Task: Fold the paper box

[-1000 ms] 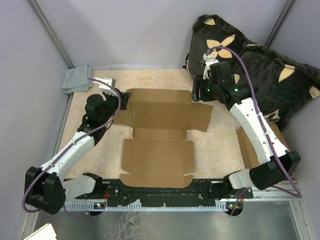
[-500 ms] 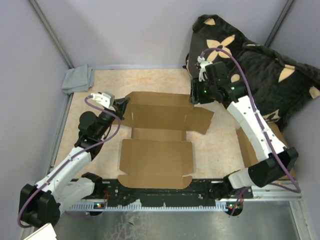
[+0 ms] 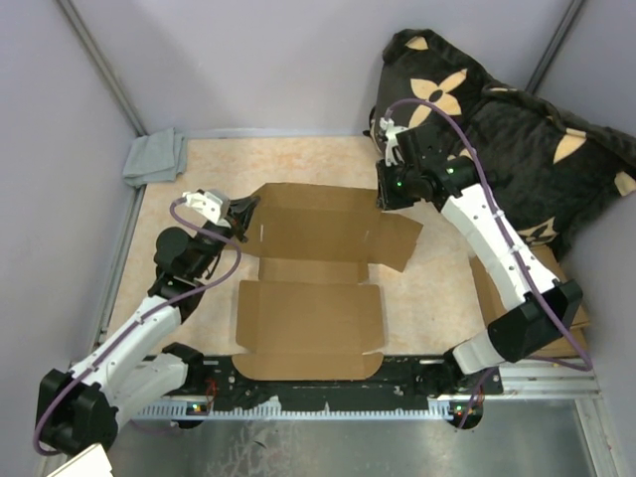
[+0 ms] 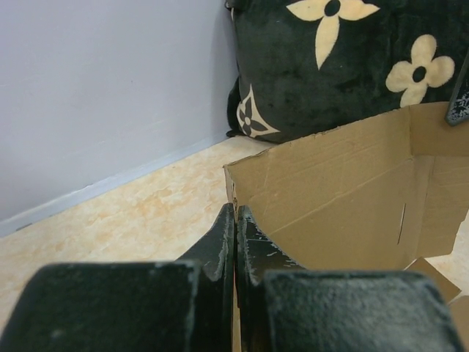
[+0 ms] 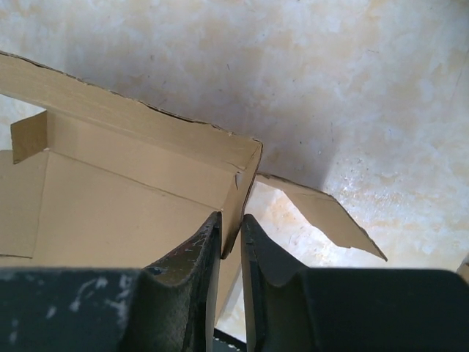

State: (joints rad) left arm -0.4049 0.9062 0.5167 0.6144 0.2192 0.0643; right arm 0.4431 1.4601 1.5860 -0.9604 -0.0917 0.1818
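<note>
The paper box (image 3: pixel 310 316) is a brown die-cut cardboard sheet lying at the table's middle. Its far panel (image 3: pixel 318 224) is tilted up off the table. My left gripper (image 3: pixel 243 211) is shut on that panel's left edge. In the left wrist view the gripper (image 4: pixel 236 218) pinches the cardboard edge, and the raised panel (image 4: pixel 344 191) stretches to the right. My right gripper (image 3: pixel 384 195) holds the panel's right end. In the right wrist view the gripper (image 5: pixel 231 221) has its jaws close around a folded side wall (image 5: pixel 110 213). A loose flap (image 5: pixel 322 213) hangs beyond it.
A grey cloth (image 3: pixel 154 157) lies in the back left corner. A black pillow with beige flowers (image 3: pixel 517 129) fills the back right. A stack of flat brown cardboard (image 3: pixel 489 288) lies at the right under my right arm. Grey walls enclose the table.
The left gripper has risen, the right one has sunk slightly, and both have come nearer with the far panel, tilting it up more. The left arm has drawn back, and the whole sheet has slid slightly toward the near edge.
</note>
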